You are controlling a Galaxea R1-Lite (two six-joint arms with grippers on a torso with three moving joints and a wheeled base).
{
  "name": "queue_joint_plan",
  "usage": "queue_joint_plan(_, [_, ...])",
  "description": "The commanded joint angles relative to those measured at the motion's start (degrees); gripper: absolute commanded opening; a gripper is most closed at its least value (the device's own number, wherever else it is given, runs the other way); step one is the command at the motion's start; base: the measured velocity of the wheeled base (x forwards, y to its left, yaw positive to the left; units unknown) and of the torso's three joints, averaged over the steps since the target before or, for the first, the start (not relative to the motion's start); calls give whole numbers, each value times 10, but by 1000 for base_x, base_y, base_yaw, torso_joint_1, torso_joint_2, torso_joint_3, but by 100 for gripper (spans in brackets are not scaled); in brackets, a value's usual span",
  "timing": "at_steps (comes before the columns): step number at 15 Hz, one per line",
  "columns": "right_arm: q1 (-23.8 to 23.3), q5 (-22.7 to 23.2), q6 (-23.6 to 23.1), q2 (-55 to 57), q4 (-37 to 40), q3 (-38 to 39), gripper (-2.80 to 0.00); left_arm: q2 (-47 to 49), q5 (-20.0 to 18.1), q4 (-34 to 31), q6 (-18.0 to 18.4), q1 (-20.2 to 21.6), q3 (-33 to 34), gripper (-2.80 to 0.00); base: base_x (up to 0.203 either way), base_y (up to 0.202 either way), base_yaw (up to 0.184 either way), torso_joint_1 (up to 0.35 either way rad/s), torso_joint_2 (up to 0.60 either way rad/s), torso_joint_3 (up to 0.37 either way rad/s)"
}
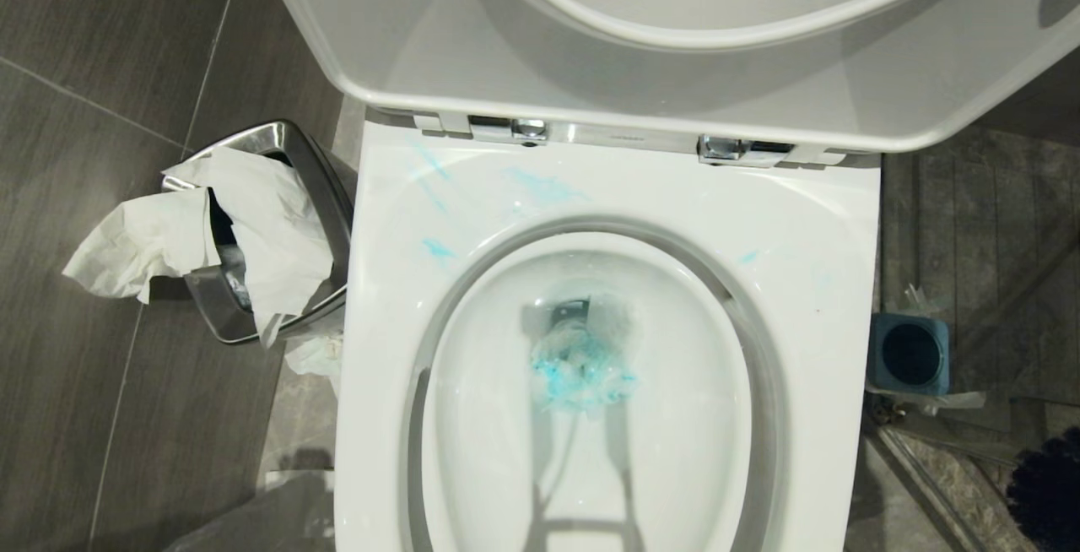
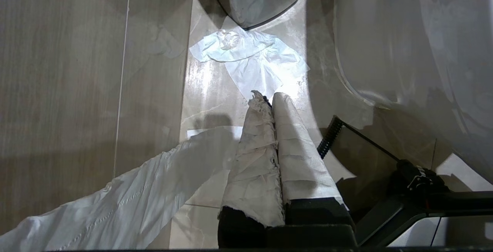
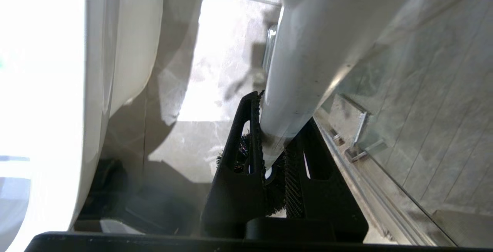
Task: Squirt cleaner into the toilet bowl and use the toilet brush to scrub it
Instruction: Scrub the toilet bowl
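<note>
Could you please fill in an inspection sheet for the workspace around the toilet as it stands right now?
Surface: dark floor tiles.
Job's things: toilet bowl open, lid up; cleaner smeared blue on the rim, blue-stained paper wad in the water; toilet brush in the right gripper.
Clutter: waste bin overflowing with tissue; brush holder empty.
Grippers: right shut on the brush; left gripper shut, paper-wrapped, above the floor.
Cables: nothing seen.
Surroundings: glass screen right of the toilet.

Bathroom: toilet bowl (image 1: 810, 223), waste bin (image 1: 325, 189), tiled floor (image 1: 76, 417).
</note>
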State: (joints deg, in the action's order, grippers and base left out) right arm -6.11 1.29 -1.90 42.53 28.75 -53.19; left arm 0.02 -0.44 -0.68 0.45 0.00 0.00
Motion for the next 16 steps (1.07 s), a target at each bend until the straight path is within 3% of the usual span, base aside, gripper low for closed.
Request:
queue_joint_plan(1, [0, 0, -1, -22, -1, 9, -280, 0, 0, 0, 0, 0, 0, -280, 0, 0, 0, 0, 0, 0])
queue_joint_plan(5, [0, 1, -9, -43, -13, 30, -280, 0, 0, 0, 0, 0, 0, -280, 0, 0, 0, 0, 0, 0])
queue_joint_plan(9, [0, -3, -10, -42, -157, 92, -280, 0, 0, 0, 0, 0, 0, -280, 0, 0, 0, 0, 0, 0])
queue_joint_plan(16, [0, 82, -2, -39, -165, 60, -280, 0, 0, 0, 0, 0, 0, -280, 0, 0, 0, 0, 0, 0])
